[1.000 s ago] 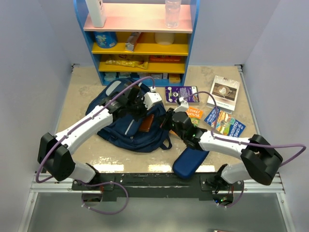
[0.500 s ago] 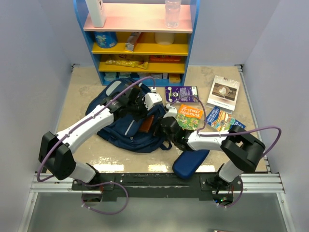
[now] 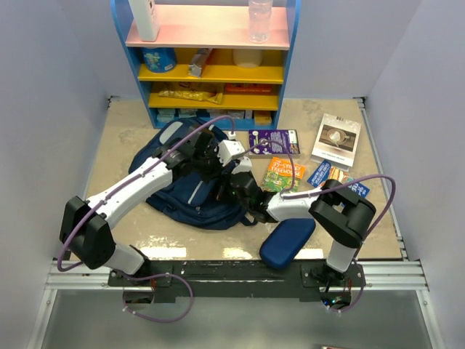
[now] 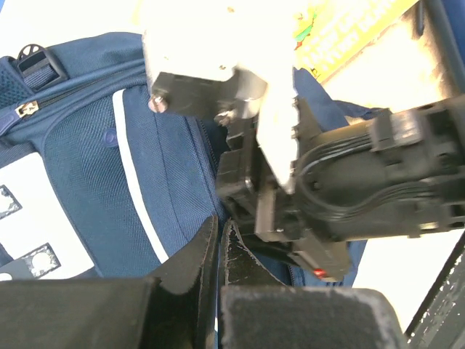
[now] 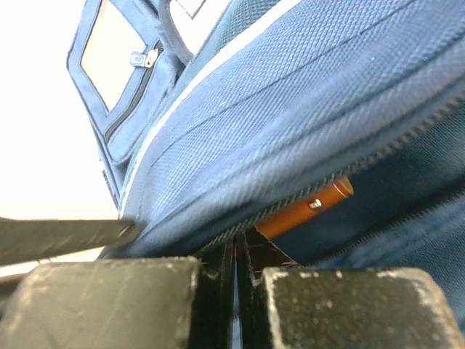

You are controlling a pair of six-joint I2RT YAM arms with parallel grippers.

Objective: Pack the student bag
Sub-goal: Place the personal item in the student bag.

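The navy student bag (image 3: 182, 195) lies flat left of the table's middle, its light stripe showing (image 4: 131, 167). Its main zip stands open, and a brown cylindrical thing with a small metal stud (image 5: 305, 207) lies inside. My left gripper (image 3: 216, 169) is shut over the bag's upper right part, its tips (image 4: 219, 222) against the blue fabric with a thin piece of the bag pinched between them. My right gripper (image 3: 234, 185) is shut as well, its tips (image 5: 237, 236) pressed to the toothed edge of the open zip. In the left wrist view the right arm's black wrist (image 4: 349, 196) sits just ahead.
A dark blue oblong zip case (image 3: 287, 242) lies near the front edge. Several books lie to the right: purple (image 3: 272, 140), orange (image 3: 283, 173), white (image 3: 336, 138) and a colourful blue one (image 3: 320, 174). A blue shelf unit (image 3: 211, 94) stands at the back.
My right arm has swung left, bringing its gripper from beside the orange book onto the bag's opening. The orange book is now uncovered. The left arm has hardly moved.
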